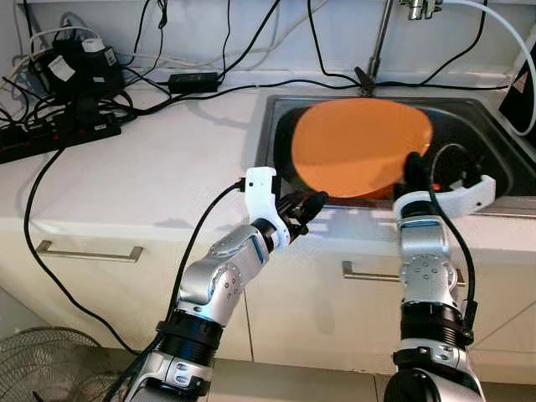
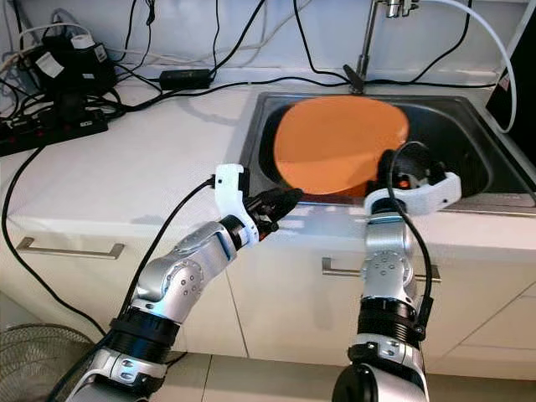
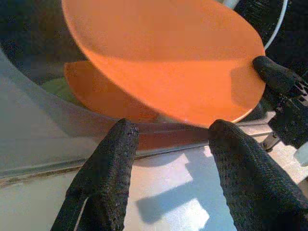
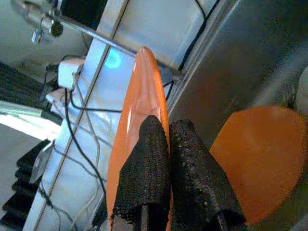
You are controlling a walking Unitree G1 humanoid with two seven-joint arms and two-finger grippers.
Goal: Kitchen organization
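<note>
A large orange plate hangs tilted over the steel sink. My right gripper is shut on its near right edge; in the right wrist view the two fingers pinch the plate's rim. A second orange plate lies in the basin below, with something green beside it. My left gripper is open at the sink's front rim, just left of and below the held plate, and holds nothing. In the left wrist view its fingers point at the plate's near edge.
A black power strip with adapters and tangled cables sits at the back left of the white counter. The faucet and a white hose rise behind the sink. Drawer handles run below; a fan stands on the floor.
</note>
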